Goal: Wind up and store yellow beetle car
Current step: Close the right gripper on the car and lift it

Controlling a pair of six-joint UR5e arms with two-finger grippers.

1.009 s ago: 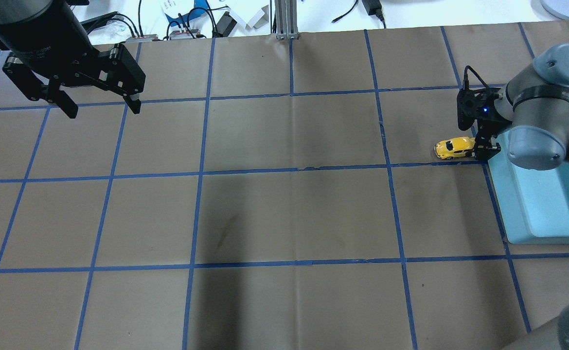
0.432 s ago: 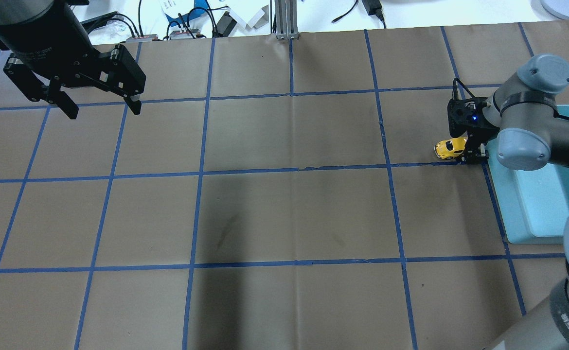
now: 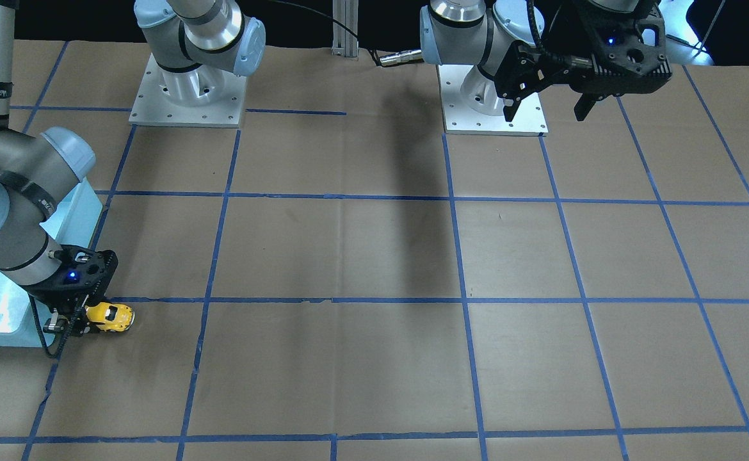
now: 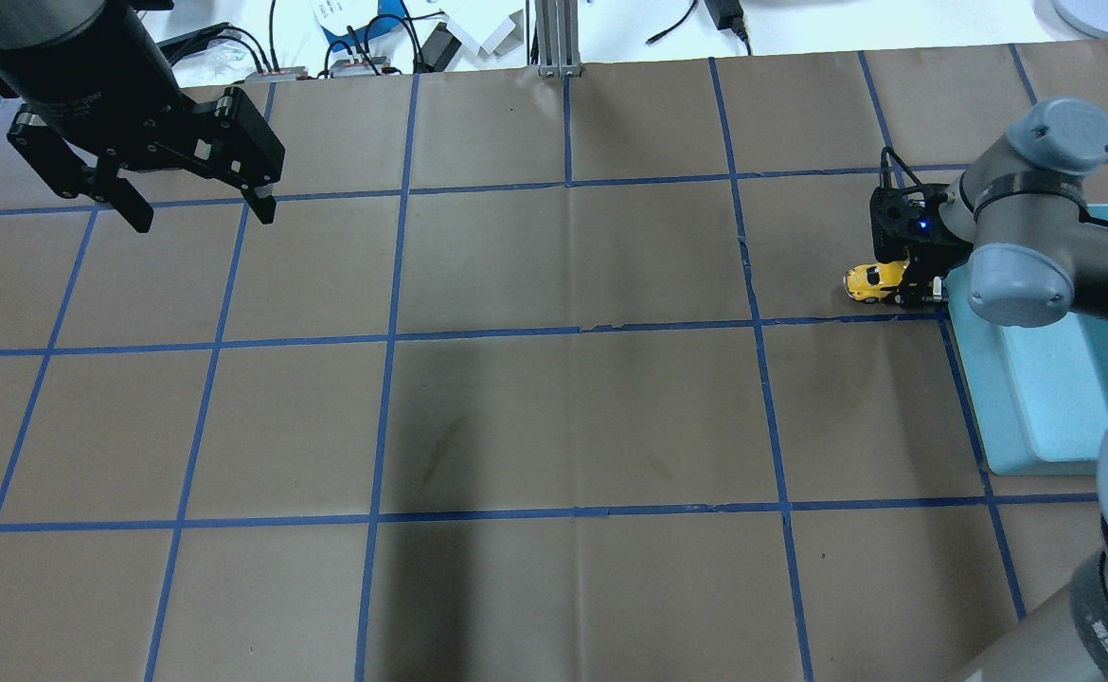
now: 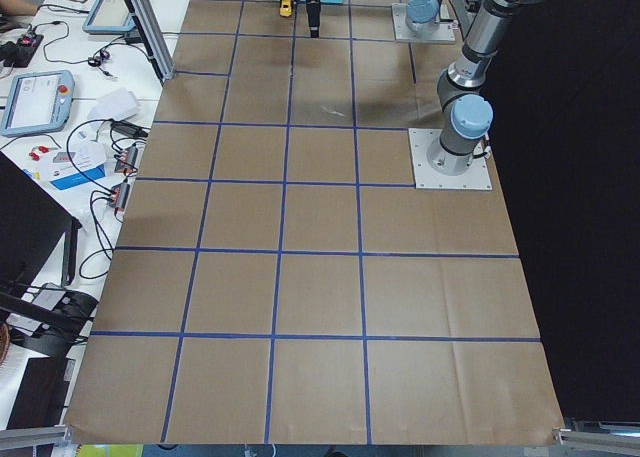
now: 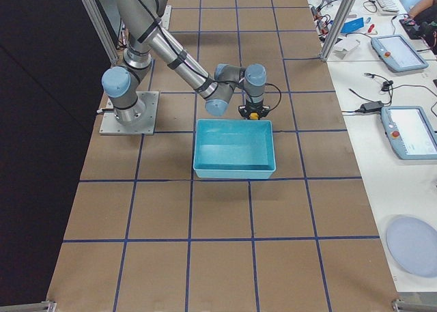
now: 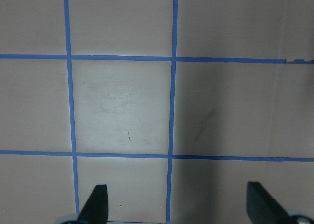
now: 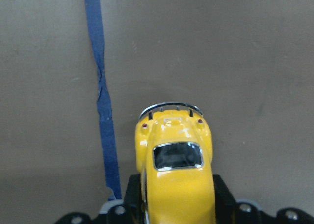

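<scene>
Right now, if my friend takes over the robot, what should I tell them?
Right hand: shut on the car, down at the table beside the bin.
Left hand: open, empty, raised over the table's far side.
Done: car grabbed.
Left: wind it up (can't tell how far that's got), then put it in the bin, which has nothing in it.

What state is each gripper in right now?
Left gripper: open, empty.
Right gripper: shut on the yellow beetle car.
</scene>
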